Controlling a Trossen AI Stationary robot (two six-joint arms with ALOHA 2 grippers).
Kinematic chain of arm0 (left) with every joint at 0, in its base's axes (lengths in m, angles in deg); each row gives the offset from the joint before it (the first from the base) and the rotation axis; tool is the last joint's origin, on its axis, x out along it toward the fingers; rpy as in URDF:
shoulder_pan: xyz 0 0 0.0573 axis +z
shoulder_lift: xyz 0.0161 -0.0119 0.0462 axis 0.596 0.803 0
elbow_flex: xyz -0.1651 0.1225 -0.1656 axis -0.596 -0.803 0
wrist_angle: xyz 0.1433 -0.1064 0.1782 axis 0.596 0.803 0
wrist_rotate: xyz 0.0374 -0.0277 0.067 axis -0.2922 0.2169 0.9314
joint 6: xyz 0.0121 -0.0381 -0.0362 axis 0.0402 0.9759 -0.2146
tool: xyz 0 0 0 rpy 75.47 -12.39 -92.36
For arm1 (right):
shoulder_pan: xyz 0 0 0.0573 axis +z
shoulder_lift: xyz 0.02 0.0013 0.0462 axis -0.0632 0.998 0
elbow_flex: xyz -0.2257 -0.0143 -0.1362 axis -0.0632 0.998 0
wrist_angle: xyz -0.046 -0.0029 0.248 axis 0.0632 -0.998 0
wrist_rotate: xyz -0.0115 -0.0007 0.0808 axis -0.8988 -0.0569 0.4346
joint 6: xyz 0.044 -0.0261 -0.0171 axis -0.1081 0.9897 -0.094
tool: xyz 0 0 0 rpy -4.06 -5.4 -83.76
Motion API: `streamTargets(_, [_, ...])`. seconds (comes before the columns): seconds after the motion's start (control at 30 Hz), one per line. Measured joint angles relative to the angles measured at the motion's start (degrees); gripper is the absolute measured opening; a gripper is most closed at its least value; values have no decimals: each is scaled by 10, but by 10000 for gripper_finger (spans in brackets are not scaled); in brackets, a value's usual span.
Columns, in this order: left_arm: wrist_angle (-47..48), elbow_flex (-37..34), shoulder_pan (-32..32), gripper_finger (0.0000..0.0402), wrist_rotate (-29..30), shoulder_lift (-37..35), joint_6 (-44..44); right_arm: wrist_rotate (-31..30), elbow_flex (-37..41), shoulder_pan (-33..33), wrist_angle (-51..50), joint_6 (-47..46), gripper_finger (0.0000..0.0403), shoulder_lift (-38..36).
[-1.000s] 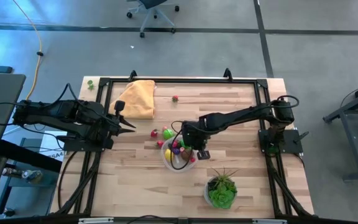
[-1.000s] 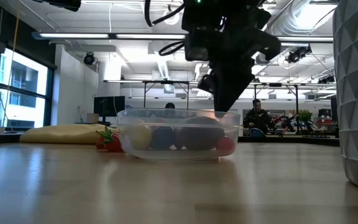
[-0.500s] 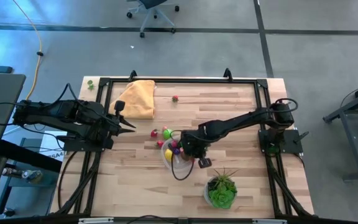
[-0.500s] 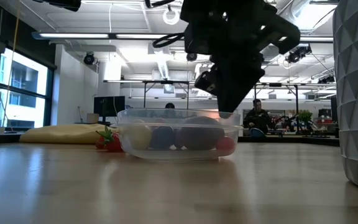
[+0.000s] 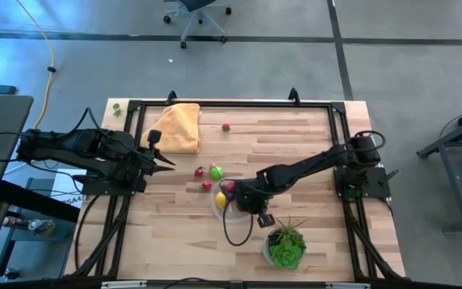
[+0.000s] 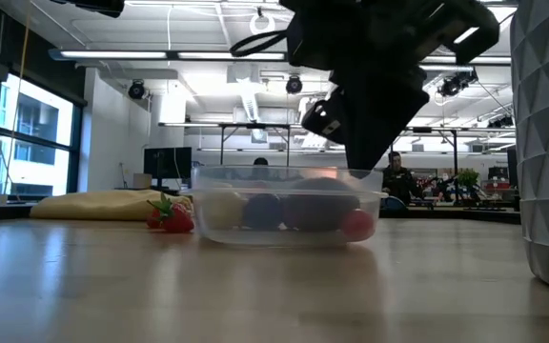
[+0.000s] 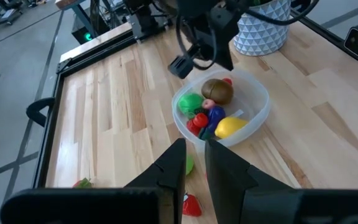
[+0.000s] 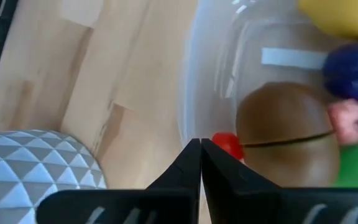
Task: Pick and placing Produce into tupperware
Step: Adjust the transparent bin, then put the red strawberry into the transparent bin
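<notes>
The tupperware [image 5: 220, 202] is a clear round tub standing on its base on the wooden table. It holds brown, green, red, purple and yellow toy produce [image 7: 213, 106]. My right gripper [image 5: 249, 201] is at the tub's right rim, shut with nothing between its fingers. Outside the tub, a green piece [image 5: 216, 172] and two red pieces [image 5: 200, 172] [image 5: 207, 185] lie on the table just left of it, and another red piece [image 5: 226, 126] lies toward the far edge. My left gripper [image 5: 169, 162] waits at the table's left side, fingers a narrow gap apart, touching nothing. My right gripper touches the tupperware's rim [image 8: 188, 127] on the tub's right side. Both fingers are on the same side of the wall. The fingers come from above, slanting in from the table's right. The tub sits flat on the table [image 6: 289, 238].
A white faceted pot with a green plant [image 5: 285, 245] stands close to the near right of the tub. A yellow cloth [image 5: 176, 127] lies at the far left. A black frame [image 5: 231, 104] borders the table. Bare wood lies to the tub's near left and far right.
My right gripper has moved toward the table's near edge and come to the tub's right rim. The tupperware has slid a little along the table, toward the near edge and the right.
</notes>
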Motion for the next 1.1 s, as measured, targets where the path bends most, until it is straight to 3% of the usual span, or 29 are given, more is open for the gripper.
streamTargets(0.8, [0,0,0,51,0,0,0,3,0,53,25,-50,4,0])
streamTargets(1.1, [0,0,0,51,0,0,0,-44,-19,42,17,-23,4,-4])
